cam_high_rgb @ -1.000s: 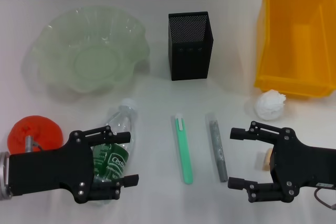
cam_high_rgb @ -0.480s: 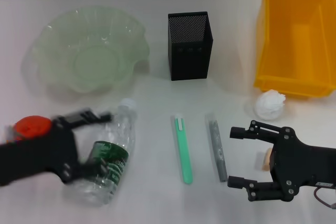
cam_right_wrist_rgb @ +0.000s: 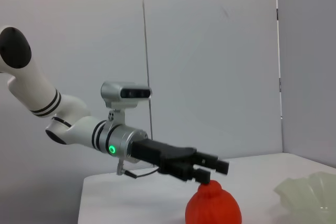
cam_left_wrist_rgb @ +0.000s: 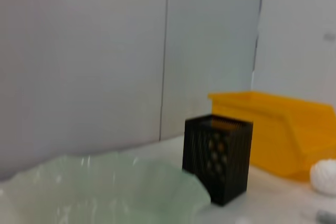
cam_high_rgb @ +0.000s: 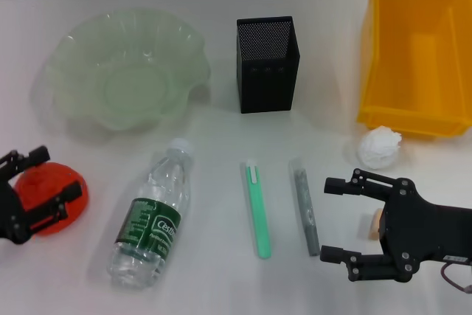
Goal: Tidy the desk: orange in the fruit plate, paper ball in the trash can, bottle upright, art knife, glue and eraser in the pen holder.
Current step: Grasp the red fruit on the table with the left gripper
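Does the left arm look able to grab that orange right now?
Probably not. The left tool hangs open right over the orange, both fingers above it, and nothing lies between them. The bottle lies clear to the side.

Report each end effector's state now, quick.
Left end effector: open, fingers above the orange, not closed.
Right end effector: open, holding nothing, by the eraser.
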Motion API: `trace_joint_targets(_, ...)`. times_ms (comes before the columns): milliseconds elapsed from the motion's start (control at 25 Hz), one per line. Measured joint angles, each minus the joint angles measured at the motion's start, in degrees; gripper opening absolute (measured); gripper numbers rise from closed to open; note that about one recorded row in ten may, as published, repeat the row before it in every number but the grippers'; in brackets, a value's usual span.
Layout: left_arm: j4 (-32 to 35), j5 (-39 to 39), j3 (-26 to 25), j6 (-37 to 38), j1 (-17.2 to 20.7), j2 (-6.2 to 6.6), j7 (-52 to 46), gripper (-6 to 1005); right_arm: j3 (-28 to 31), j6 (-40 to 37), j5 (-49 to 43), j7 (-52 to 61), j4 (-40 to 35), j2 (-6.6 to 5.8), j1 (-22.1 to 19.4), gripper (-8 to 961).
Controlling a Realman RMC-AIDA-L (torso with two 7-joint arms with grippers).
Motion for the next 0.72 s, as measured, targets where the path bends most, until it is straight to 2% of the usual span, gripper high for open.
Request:
trace_joint_targets(200, -0.42, 2.26, -0.23, -2.04, 0.97, 0.03, -0.7, 729, -0.23, 0.0, 0.0, 0.12, 0.04, 0.0, 0.12, 841)
trace_joint_targets(280, -0.37, 3.1, 0.16, -5.31, 1.24, 0.01, -0.9, 725, -0.23, 0.0, 0.0, 0.18, 0.07, 0.0, 0.15, 841)
trace_joint_targets(520, -0.24, 5.84, 0.06, -7.05, -0.23, 0.51, -3.66, 714, -0.23, -0.02, -0.01, 0.28, 0.43, 0.0, 0.28, 841)
trace_joint_targets(720, 0.17, 5.5, 0.02, -7.9, -0.32, 0.25, -3.39, 567, 0.09, -0.01, -0.04, 0.31, 0.47, 0.0, 0.29, 840)
